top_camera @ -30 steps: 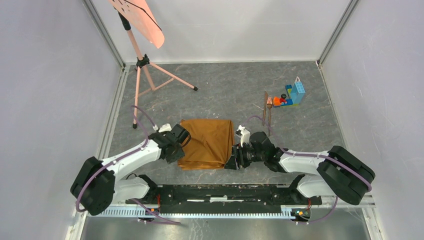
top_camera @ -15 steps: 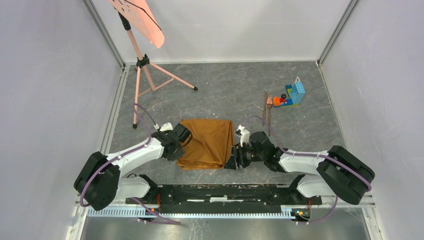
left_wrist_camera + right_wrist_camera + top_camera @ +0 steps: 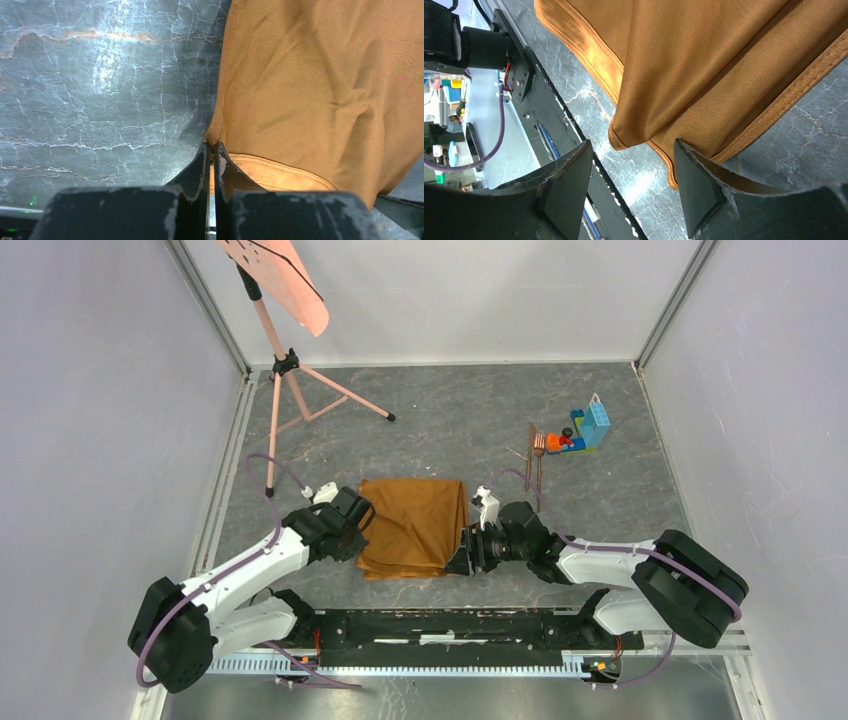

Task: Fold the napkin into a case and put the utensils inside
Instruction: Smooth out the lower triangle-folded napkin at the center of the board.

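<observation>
The orange-brown napkin (image 3: 415,525) lies folded on the grey marbled floor between both arms. My left gripper (image 3: 355,530) is at its left edge, shut on a pinch of the napkin (image 3: 300,90), with cloth showing between the fingertips (image 3: 204,155). At the near right corner, my right gripper (image 3: 463,558) stands open. The napkin's hemmed corner (image 3: 644,137) hangs between its fingers without being gripped. The utensils (image 3: 538,452), two slim dark reddish-brown pieces, lie on the floor to the back right, apart from both grippers.
A small pile of colourful toy bricks (image 3: 582,432) sits just right of the utensils. A pink tripod stand (image 3: 285,370) with a salmon sheet (image 3: 285,280) stands at the back left. The black base rail (image 3: 450,625) runs along the near edge.
My left gripper has shut on the napkin's left edge and risen slightly. The right gripper has opened a little wider and stayed at the near right corner.
</observation>
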`<state>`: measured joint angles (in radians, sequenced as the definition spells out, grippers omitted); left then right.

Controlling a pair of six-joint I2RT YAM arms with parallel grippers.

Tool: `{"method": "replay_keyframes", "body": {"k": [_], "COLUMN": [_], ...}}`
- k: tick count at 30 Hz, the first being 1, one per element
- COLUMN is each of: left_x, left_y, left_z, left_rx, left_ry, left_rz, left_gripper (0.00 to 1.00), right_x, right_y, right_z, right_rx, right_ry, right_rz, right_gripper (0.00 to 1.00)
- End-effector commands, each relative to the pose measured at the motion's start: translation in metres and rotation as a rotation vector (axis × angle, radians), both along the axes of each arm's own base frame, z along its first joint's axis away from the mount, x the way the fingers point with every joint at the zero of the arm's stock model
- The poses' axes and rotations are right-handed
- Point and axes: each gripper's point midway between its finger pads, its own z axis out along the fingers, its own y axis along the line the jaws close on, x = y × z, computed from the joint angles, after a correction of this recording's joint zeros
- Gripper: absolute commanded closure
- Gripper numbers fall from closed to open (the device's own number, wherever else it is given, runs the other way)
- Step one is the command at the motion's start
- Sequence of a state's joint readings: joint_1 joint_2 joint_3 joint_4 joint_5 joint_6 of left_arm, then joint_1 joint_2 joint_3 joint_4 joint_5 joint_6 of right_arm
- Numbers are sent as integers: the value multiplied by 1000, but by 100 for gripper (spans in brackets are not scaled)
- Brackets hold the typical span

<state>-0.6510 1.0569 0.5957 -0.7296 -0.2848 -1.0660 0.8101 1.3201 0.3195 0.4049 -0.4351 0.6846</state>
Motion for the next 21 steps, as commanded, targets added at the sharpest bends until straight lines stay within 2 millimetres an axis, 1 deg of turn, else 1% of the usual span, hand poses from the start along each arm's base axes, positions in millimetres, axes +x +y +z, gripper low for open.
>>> {"method": "replay_keyframes", "body": {"k": [1, 4, 7, 11, 14, 15, 16, 19, 21], "left_x": [-6, -10, -15, -22, -24, -23, -23, -23, -25], "left_y": [-5, -2, -5, -16, -16, -17, -19, -24, -26], "left_z": [5, 6, 7, 1, -2, -1, 1, 7, 10], "left_rx": [-39, -39, -66, -124, -125, -130, -138, -164, -182], "left_ry": [7, 12, 21, 55, 62, 59, 56, 51, 50], "left_rz": [-38, -33, -47, -79, -78, -82, -89, -115, -126], "left_gripper": [98, 98, 98, 98, 98, 97, 96, 95, 93], "right_x": [9, 8, 10, 17, 21, 21, 21, 23, 21], "right_y": [12, 15, 13, 8, 5, 4, 3, -3, -7], "right_z": [15, 12, 8, 8, 11, 12, 13, 11, 7], "right_rx": [59, 53, 21, -28, -42, -43, -52, -94, -113], "right_ry": [-32, -28, -49, -86, -110, -118, -126, -150, -151], "right_rz": [-11, -8, -19, -40, -47, -47, -48, -46, -32], "right_gripper": [34, 38, 41, 52, 66, 70, 70, 76, 77]}}
